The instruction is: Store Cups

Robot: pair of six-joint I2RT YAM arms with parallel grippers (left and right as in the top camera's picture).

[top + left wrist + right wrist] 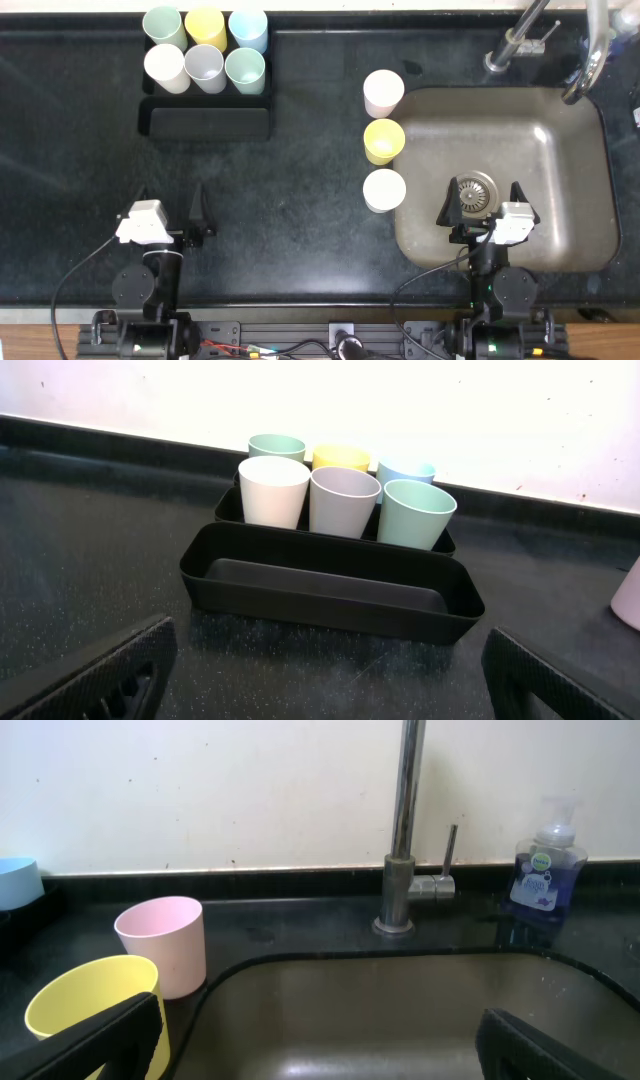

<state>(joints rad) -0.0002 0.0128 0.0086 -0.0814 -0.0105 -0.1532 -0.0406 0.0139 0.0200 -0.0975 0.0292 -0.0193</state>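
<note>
1. The left gripper (172,210) is raised over the dark counter (300,180), with its jaws wide apart and holding nothing.
2. Beyond it, at the counter's back left, are 3 black troughs (208,135), one behind another. The 2 rear troughs hold 3 upright cups (205,66) each. The third trough lies in front.
3. 3 loose cups stand upright in a line, just beside the left rim of the sink (560,130). The pink cup (383,93) is farthest back, the yellow cup (384,141) is in the middle, and the white cup (384,190) is nearest.
4. A steel tap (520,35) rises behind the sink.
5. The right gripper (484,203) is over the sink by the drain (476,186), with its jaws spread and gripping nothing.
</note>
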